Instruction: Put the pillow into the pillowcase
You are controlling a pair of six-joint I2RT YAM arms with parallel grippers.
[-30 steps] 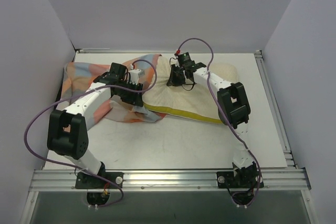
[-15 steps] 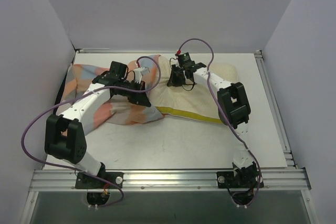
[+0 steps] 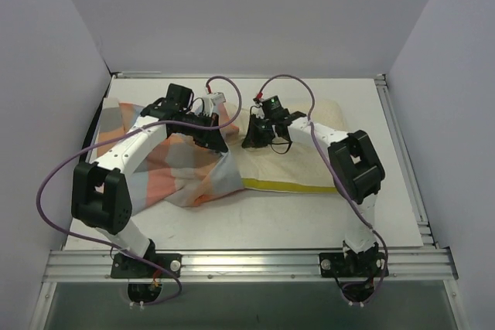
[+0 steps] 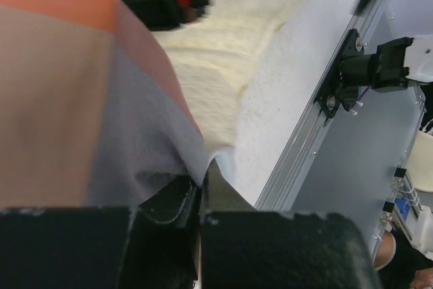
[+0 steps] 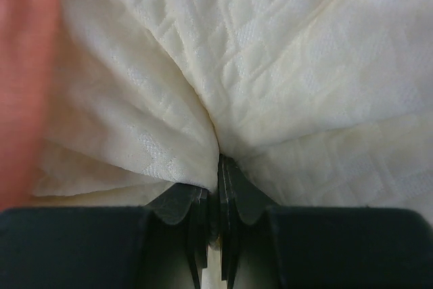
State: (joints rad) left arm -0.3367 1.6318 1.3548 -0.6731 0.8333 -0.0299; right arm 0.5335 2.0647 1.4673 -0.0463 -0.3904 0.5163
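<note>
**Pillow** [image 3: 305, 166]: lies centre-right on tabletop [image 3: 271, 218], yellow edge toward arm bases. Its left end is hidden by the case. The rest is bare, so it is mostly not in yet.

**Case** [image 3: 166, 171]: floppy check cloth, bunched left of pillow, right edge lapping pillow's left end. We cannot tell if that end is inside the mouth or merely under the cloth.

**L pincer** [image 4: 199, 197]: pressed together on a fold of the case's grey hem.

**R pincer** [image 5: 218, 191]: pressed together, pinching a pucker of pillow cloth just beside the case edge.

**Step in hand (our judgement):** drawing the case mouth over the pillow end while the R arm anchors the pillow. Early stage.

**Next move needs, we reckon:**
- L arm hauls hem rightward along the pillow.
- R arm resists the slide or feeds the pillow left.
- Top layer must ride over the pillow, bottom layer under. We cannot tell whether L grips one layer or both.

**Others:** purple cables [image 3: 288, 76] arching over both wrists; alu. rail [image 3: 247, 264] at near edge; walls [image 3: 247, 13] on 3 sides.

**In the way:** R pincer sits right in the hem's path, so a regrip is likely needed. Cables could snag.
</note>
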